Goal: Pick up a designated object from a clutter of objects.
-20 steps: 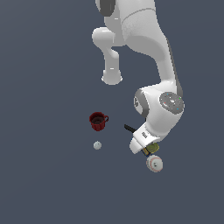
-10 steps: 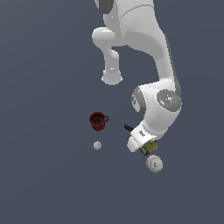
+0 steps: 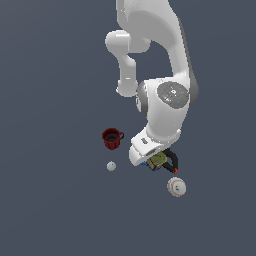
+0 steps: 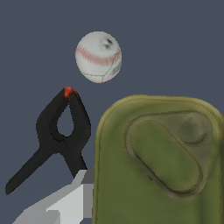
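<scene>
Your gripper (image 3: 154,163) holds the olive-green tin (image 4: 157,166) between its fingers; you cannot tell the jaw spread. The tin is held off the floor, close to the black clamp (image 4: 57,135), near the baseball (image 4: 98,57).

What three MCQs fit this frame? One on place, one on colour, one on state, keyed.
1. In the exterior view, the red mug sits on which side of the arm's wrist?
A. the exterior view's left
B. the exterior view's right
C. under the wrist

2. What colour are the tips of the black clamp?
A. blue
B. red-orange
C. white

3. How is the baseball relative to the olive-green tin?
A. resting on the tin
B. wedged under it
C. apart from it on the floor

Answers: 1 A, the mug stands left of the white wrist. 2 B, the wrist view shows a red-orange tip. 3 C, floor shows between ball and tin.
</scene>
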Controlling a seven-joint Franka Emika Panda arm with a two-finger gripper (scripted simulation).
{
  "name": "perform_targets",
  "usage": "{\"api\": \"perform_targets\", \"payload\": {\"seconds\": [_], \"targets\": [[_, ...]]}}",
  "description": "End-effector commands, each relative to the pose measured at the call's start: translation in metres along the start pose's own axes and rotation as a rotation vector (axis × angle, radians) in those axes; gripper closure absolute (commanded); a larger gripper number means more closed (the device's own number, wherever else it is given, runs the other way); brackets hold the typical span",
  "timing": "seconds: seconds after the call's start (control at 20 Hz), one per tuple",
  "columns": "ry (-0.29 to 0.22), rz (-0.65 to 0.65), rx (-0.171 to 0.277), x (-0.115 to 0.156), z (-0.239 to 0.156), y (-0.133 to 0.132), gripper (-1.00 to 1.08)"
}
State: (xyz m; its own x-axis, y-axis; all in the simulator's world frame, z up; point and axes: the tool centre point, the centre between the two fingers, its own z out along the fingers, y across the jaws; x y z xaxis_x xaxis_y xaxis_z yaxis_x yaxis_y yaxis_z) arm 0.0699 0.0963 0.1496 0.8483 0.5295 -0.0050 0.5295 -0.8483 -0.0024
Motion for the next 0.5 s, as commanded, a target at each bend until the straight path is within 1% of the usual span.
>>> {"api": "perform_targets", "payload": {"seconds": [0.0, 0.45], "targets": [[0.005, 0.001, -0.002, -0.014, -0.023, 0.019, 1.08], [0.007, 0.001, 0.0, -0.071, -0.102, 0.087, 1.08]]}}
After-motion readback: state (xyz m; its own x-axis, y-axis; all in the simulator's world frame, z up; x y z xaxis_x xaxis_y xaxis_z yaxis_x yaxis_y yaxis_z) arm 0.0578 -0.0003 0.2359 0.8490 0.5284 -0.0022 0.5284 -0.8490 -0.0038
